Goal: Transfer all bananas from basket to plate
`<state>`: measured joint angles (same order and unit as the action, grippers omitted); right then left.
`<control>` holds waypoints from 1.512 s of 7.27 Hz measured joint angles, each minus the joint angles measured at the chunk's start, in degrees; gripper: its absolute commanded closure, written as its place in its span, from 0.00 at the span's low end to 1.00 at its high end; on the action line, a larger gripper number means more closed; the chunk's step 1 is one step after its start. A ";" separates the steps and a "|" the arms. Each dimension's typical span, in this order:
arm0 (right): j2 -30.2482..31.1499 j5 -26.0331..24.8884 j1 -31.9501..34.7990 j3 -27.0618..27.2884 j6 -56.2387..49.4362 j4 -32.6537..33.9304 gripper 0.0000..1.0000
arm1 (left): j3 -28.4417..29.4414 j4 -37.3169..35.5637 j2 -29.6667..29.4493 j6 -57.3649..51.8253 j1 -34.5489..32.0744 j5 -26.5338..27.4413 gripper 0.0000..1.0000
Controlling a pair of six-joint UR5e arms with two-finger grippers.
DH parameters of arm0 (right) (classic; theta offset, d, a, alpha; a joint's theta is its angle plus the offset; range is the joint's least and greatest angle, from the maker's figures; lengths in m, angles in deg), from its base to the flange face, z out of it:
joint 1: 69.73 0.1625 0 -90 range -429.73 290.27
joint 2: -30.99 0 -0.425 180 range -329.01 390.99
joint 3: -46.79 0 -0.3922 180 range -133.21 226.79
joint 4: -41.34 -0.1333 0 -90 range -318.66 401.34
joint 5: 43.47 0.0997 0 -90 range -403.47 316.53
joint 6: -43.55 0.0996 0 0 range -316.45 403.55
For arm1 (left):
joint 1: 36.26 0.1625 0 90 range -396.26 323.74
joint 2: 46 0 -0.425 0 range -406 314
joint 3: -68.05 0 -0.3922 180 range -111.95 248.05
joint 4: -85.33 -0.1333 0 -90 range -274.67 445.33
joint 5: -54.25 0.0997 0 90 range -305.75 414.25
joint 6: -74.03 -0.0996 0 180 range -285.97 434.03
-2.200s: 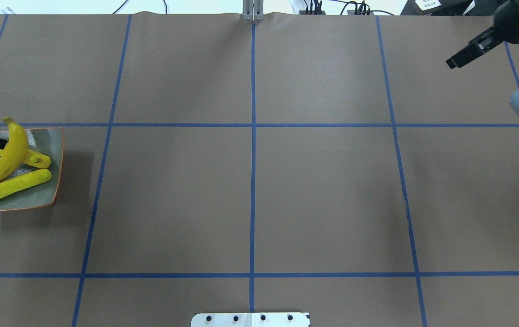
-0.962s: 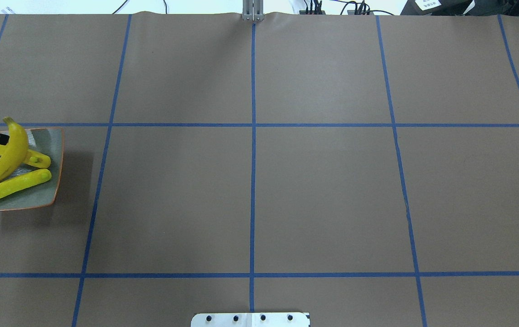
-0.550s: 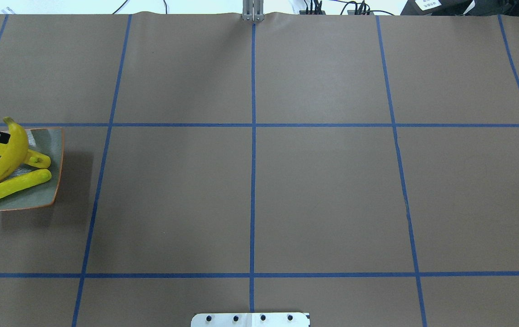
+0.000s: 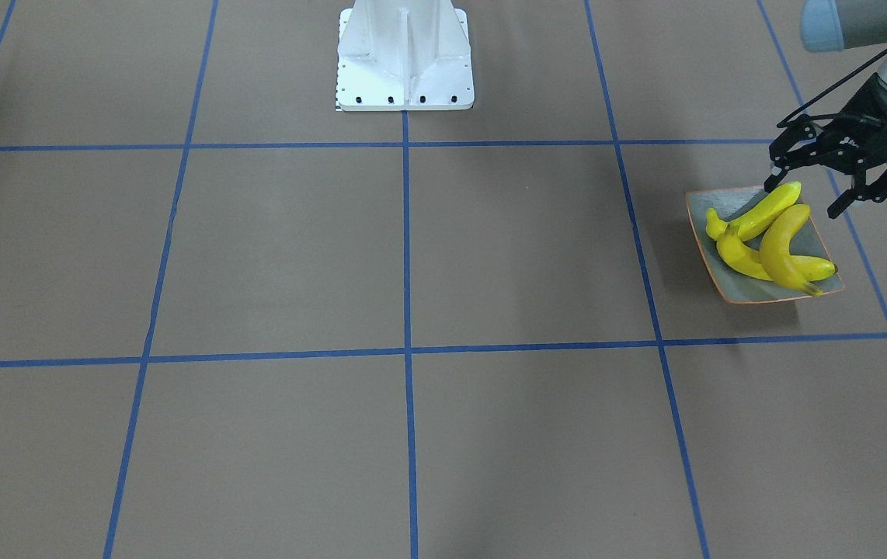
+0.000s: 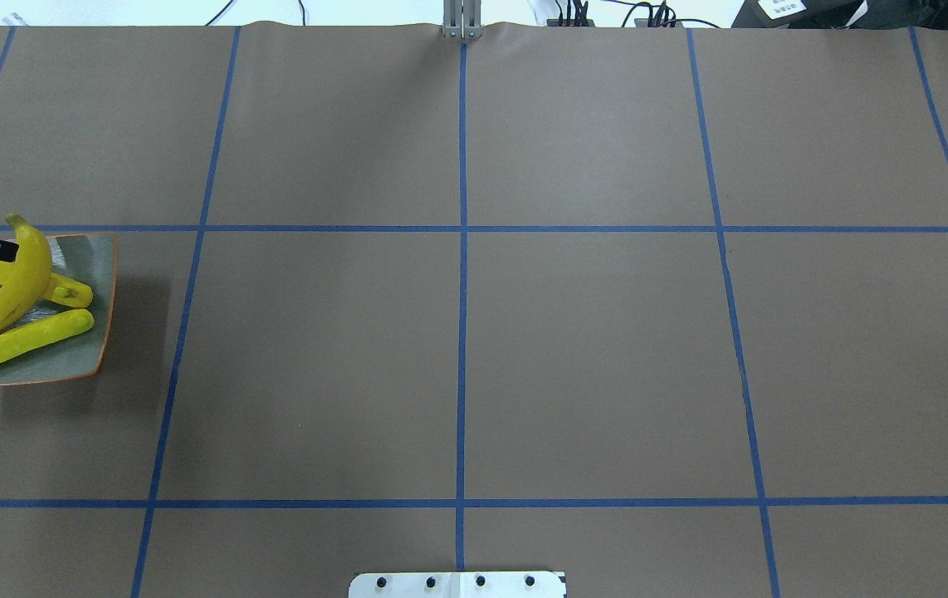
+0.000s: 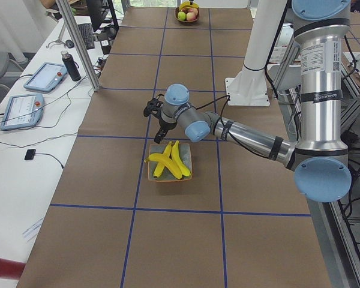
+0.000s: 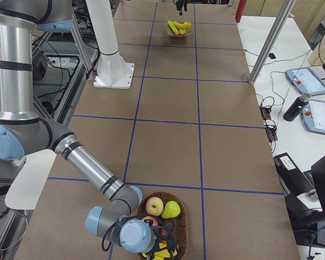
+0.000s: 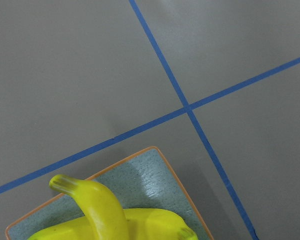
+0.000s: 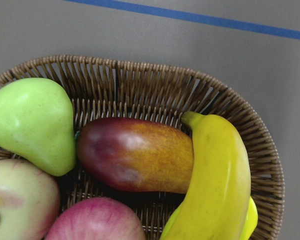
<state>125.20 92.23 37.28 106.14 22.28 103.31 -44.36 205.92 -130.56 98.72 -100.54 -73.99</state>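
Three yellow bananas (image 4: 781, 244) lie crossed on the square grey-green plate (image 4: 704, 233) with an orange rim. They also show in the overhead view (image 5: 13, 291) and the left wrist view (image 8: 102, 210). My left gripper (image 4: 805, 188) is open and empty, well above the plate. Another banana (image 9: 215, 180) lies in the wicker basket (image 9: 140, 75) at the table's other end. My right arm's wrist (image 7: 132, 235) hangs low over the basket (image 7: 180, 216). The right gripper is open.
The basket also holds a green pear (image 9: 32, 120), a red-orange mango (image 9: 135, 155) and apples (image 9: 95, 222). The robot's white base (image 4: 405, 54) stands mid-table. Blue tape lines cross the brown table cover.
The right arm has left the overhead view at the upper right. The left gripper's finger has drawn slightly off the bananas, then stayed still. The bananas have not moved.
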 measured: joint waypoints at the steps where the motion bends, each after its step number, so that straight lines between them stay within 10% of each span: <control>1: 0.09 -0.13 0.30 -0.99 2.98 -1.95 0.20 | -0.08 0.00 0.00 0.00 0.02 0.00 0.00; 6: 0.35 -1.83 0.41 -4.28 14.65 -10.53 0.28 | -0.21 0.00 -0.01 0.00 0.03 0.01 0.00; 8: 0.50 -1.58 0.37 -4.13 15.30 -10.64 1.00 | -0.19 0.00 -0.08 0.00 0.03 0.00 0.00; 11: 0.53 -1.73 0.38 -3.37 16.40 -12.19 1.00 | -0.24 0.00 -0.09 -0.02 0.10 0.00 0.00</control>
<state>125.73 90.50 37.66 102.77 38.68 91.12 -44.61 205.92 -130.64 98.70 -100.43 -73.98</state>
